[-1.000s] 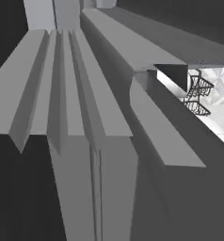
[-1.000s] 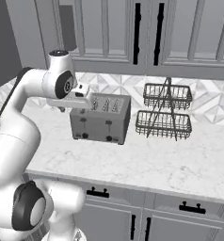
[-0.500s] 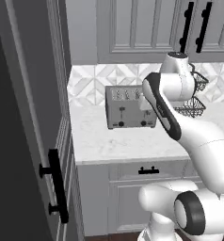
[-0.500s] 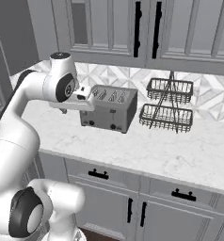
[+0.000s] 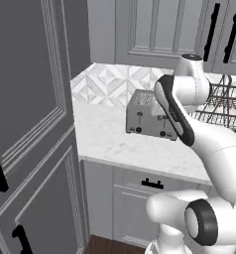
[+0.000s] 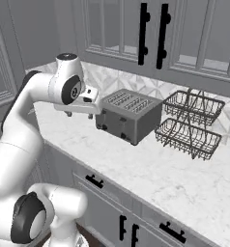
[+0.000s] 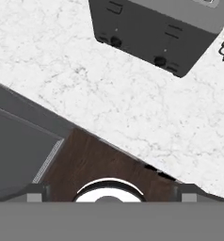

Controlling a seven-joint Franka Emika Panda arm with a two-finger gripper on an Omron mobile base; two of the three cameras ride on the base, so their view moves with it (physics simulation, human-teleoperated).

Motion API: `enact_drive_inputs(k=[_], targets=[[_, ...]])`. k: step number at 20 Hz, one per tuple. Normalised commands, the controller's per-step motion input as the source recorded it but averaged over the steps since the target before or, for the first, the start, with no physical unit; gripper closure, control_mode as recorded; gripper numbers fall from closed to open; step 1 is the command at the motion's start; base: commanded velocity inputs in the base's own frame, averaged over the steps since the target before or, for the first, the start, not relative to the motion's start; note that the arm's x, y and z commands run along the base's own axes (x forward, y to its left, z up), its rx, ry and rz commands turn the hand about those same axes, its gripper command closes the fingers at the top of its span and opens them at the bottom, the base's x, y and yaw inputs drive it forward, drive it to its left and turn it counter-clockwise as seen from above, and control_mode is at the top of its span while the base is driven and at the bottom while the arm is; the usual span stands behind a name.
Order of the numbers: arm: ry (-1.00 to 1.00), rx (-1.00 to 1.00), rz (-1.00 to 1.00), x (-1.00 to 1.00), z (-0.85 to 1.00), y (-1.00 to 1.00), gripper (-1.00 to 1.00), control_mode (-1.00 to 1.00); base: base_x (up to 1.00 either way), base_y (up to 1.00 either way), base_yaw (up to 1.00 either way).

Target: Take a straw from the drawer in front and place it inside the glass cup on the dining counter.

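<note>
Okay, quick pass. My gripper (image 7: 112, 194) has its jaws spread wide, the two dark fingertips (image 7: 36, 193) sitting far apart at the lower corners of the hand view, with nothing held between them. The hand looks straight down past the edge of the white counter (image 7: 132, 103) onto brown wood floor (image 7: 100, 157). A toaster (image 7: 156, 33) stands on that counter, its front knobs facing the edge. A grey cabinet face (image 7: 15, 146) sits beside the floor patch.

From the right base view, the arm reaches out toward the counter, hand hovering above the floor by its edge, short of the toaster and clear of it. A two-tier wire basket rack (image 6: 192, 125) stands on the toaster's right side, near it, apart.

As for the drawer (image 5: 154, 179), it sits below the counter front, under the toaster, closed, short black bar handle (image 5: 152, 184) untouched. I cannot tell what's inside. A tall dark cabinet door (image 5: 30, 124) stands at the left.
</note>
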Motion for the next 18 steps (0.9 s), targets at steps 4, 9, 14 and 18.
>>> enact_drive_inputs(k=[4, 9, 14, 18], targets=[[0.0, 0.0, 0.0, 0.0, 0.0, 0.0, -1.0, 1.0, 0.0, -0.73, 0.54], [0.0, 0.0, 0.0, 0.0, 0.0, 0.0, -1.0, 1.0, -0.1, -0.6, 0.45], [0.0, 0.0, 0.0, 0.0, 0.0, 0.0, -1.0, 1.0, -0.13, -0.56, 0.46], [0.0, 0.0, 0.0, 0.0, 0.0, 0.0, -1.0, 1.0, -0.36, -0.63, 0.38]])
